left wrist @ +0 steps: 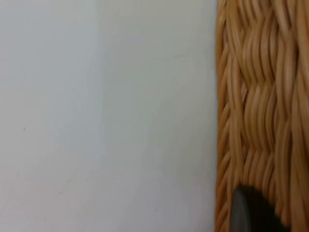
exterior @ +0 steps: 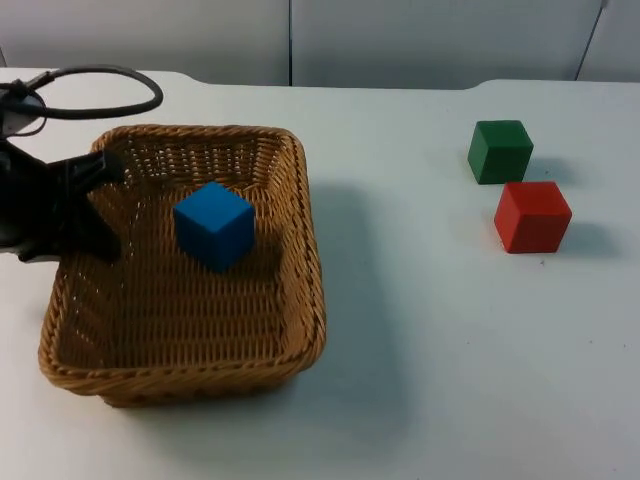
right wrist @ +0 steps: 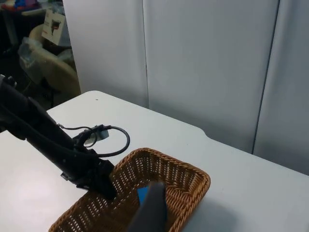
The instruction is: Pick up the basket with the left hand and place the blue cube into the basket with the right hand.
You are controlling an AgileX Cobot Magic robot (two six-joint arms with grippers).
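The blue cube (exterior: 213,225) lies inside the brown wicker basket (exterior: 310,250), toward its far half. The basket is held up a little above the left of the table. My left gripper (exterior: 105,205) is at the basket's left wall, closed, with its two black fingers gripping the rim. The left wrist view shows the woven rim (left wrist: 260,96) against the white table, with one fingertip (left wrist: 251,212) over the wicker. The right wrist view looks from high up onto the basket (right wrist: 193,174), the blue cube (right wrist: 142,194) and the left gripper (right wrist: 104,186); one right fingertip (right wrist: 152,208) shows there, with nothing held.
A green cube (exterior: 500,150) and a red cube (exterior: 532,216) sit close together at the right of the table. White table lies between them and the basket. The grey partition wall closes the far edge.
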